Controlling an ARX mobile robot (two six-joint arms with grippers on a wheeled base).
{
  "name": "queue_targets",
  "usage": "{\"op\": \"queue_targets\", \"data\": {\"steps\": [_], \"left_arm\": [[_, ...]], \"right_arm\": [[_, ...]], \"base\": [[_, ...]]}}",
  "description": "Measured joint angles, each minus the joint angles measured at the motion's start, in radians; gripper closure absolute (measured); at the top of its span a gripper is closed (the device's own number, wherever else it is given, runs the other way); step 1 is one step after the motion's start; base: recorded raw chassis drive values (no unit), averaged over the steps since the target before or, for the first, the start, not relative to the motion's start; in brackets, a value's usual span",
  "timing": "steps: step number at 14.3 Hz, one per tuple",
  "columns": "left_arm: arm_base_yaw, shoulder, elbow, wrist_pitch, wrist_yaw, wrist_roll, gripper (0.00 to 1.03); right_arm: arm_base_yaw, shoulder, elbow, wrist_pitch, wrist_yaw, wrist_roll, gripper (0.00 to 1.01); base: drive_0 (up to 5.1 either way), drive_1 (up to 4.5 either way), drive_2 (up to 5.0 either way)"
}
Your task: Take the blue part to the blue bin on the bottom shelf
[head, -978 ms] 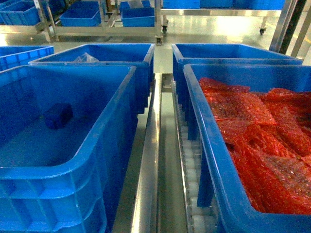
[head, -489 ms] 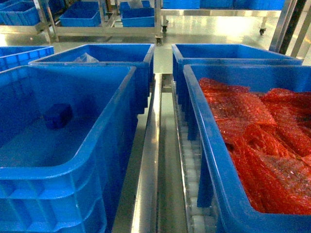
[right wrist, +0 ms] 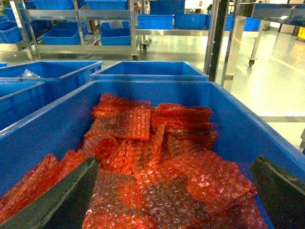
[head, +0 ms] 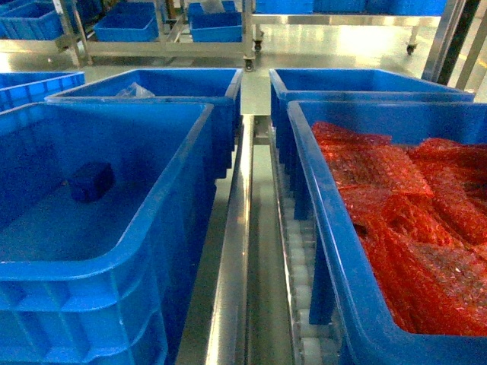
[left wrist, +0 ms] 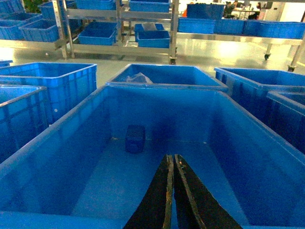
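The blue part (head: 91,181) lies on the floor of the blue bin (head: 163,220), near its far wall and toward the left, and nothing touches it. Judged from this, the placing seems done, because the part is already inside the crate and no gripper holds it; what is left is probably only to take the arm away. The bin sits on the bottom shelf (head: 236,258), whose steel rail runs between this crate and the right crate with red bubble-wrap bags (head: 411,220). The head view shows both crates side by side and the white rollers (head: 304,304) under the right one, but no gripper at all. The left wrist view shows what the head view lacks: the left gripper (left wrist: 172,157) with its fingers pressed together and empty, above the near part of the bin, the part (left wrist: 135,138) well ahead of it. The right wrist view shows the right gripper (right wrist: 176,186) with its fingers wide apart over the red bags (right wrist: 143,157), holding nothing.
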Motion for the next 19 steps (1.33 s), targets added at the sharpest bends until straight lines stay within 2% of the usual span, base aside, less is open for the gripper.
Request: {"op": "queue_targets", "data": {"steps": [5, 11, 12, 13, 15, 16, 19], "left_arm": [[0.0, -0.14, 0.0, -0.142, 0.0, 0.0, 1.01], [0.0, -0.237, 0.0, -0.238, 0.0, 0.0, 1.01], [0.0, -0.33, 0.001, -0.385, 0.002, 0.0, 1.01], [0.0, -0.397, 0.001, -0.404, 0.0, 0.0, 1.01], [0.0, -0.395, 0.001, -0.417, -0.002, 0.003, 1.01], [0.0, -0.395, 0.001, -0.408, 0.0, 0.002, 0.97], [0.0, -0.395, 0.001, -0.412, 0.0, 0.003, 0.57]], "right_arm": [[0.0, 0.0, 0.0, 0.0, 0.0, 0.0, 0.03], [0.0, 0.0, 0.0, 0.0, 0.0, 0.0, 0.03], [0.0, 0.0, 0.0, -0.001, 0.0, 0.0, 0.03], [0.0, 0.0, 0.0, 0.0, 0.0, 0.0, 0.03], [0.0, 0.0, 0.0, 0.002, 0.0, 0.0, 0.03], [0.0, 0.0, 0.0, 0.0, 0.0, 0.0, 0.03], [0.0, 0.0, 0.0, 0.0, 0.0, 0.0, 0.03]], "base": [[0.0, 0.0, 0.0], [0.0, 0.0, 0.0], [0.0, 0.0, 0.0], [0.0, 0.0, 0.0], [0.0, 0.0, 0.0], [0.0, 0.0, 0.0], [0.0, 0.0, 0.0]]}}
